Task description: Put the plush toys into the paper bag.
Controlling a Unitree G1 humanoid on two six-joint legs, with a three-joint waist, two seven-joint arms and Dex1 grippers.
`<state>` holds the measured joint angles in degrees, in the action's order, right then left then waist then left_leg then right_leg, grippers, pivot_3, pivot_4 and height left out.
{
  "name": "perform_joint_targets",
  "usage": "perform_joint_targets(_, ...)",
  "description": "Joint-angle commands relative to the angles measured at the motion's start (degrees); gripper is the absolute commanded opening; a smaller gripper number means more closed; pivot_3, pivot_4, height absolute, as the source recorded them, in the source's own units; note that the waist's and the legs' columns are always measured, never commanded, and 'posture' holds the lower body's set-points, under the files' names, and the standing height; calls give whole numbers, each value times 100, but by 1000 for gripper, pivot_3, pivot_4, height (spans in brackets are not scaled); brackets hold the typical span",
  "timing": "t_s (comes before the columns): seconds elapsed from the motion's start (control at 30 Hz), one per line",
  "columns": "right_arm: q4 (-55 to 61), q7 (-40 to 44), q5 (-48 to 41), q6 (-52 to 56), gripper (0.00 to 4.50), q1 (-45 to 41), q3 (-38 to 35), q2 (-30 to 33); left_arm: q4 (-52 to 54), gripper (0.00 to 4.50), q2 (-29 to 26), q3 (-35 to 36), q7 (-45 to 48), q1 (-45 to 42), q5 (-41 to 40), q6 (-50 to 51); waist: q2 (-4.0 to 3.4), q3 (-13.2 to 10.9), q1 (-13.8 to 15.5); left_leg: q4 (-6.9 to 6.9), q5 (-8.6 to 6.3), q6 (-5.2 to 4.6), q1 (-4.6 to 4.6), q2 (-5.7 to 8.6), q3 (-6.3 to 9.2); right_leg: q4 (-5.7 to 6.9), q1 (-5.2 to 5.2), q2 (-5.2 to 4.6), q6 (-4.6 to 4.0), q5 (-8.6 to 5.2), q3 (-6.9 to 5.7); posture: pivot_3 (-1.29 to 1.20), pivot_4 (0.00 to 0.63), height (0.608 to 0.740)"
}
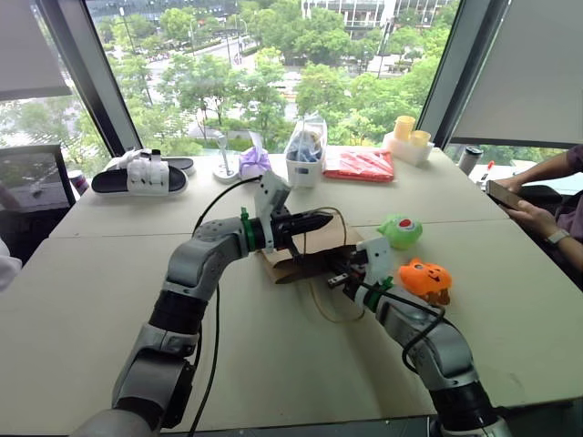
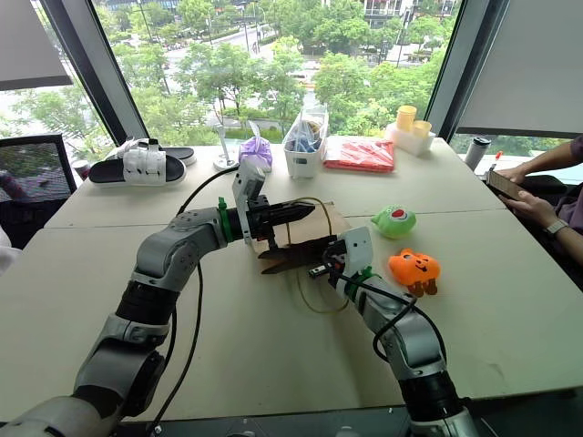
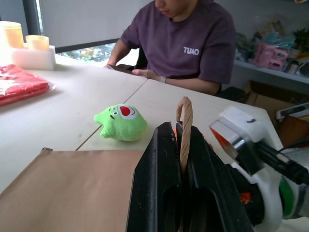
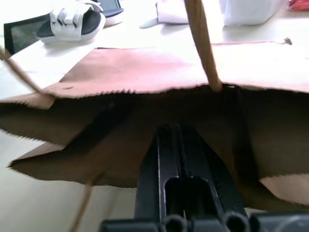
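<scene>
Risk: your left pincer (image 3: pixel 181 145) pinches only the paper bag's (image 1: pixel 305 246) cord handle (image 3: pixel 184 130), your shut, empty right pincer (image 4: pixel 179 140) probes its mouth, so the cord may slip and the bag collapse before the green toy (image 1: pixel 401 229) at two o'clock goes in.

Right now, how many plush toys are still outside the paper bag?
2. The green plush toy lies on the table right of the paper bag; the orange plush toy sits nearer the robot, beside the right arm.

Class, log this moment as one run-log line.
left pincer: shut on bag handle | right pincer: shut, in paper bag mouth | plush toys: on table
</scene>
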<state>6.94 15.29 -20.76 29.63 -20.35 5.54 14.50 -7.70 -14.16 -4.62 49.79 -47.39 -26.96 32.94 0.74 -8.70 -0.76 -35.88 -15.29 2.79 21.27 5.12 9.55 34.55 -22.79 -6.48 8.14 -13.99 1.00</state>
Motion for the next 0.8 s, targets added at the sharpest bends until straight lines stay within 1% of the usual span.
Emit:
perform_joint_targets(0.03,-159,214,196,-111,0,-108,116,-22,108,82,118,287,-177,-89,-197,9,0,0,11,0,0,0,1,0,0,0,0,0,0,0,0,0,150,740)
perform_joint_targets(0.2,-955,172,656,15,0,-272,382,-185,302,82,279,379,-298,-119,-366,153,0,0,-7,0,0,0,1,2,0,-1,-1,-1,0,0,2,0,150,740)
perform_joint_targets(0.4,-1613,99,1011,-2,0,-411,413,-379,956,82,-3,345,115,-305,-715,518,1,1,-39,1,1,2,-9,-1,-7,26,-9,0,-2,0,8,0,150,740)
perform_joint_targets(0.63,-1686,217,1181,17,0,-424,399,-464,1298,82,-13,431,54,-597,-1042,732,5,4,-26,-2,-2,-4,-27,0,-5,36,6,0,-2,0,9,0,150,740)
perform_joint_targets(0.73,-1655,235,1216,50,0,-393,394,-494,1256,82,100,578,-138,-646,-1160,699,5,4,-27,3,-2,-3,-34,0,-5,40,8,0,-3,-1,9,0,150,740)
perform_joint_targets(0.8,-1630,248,1226,66,0,-366,393,-514,1148,82,115,538,-204,-569,-1021,552,4,4,-30,2,-1,-1,-34,0,-4,43,7,0,-3,-1,9,0,150,740)
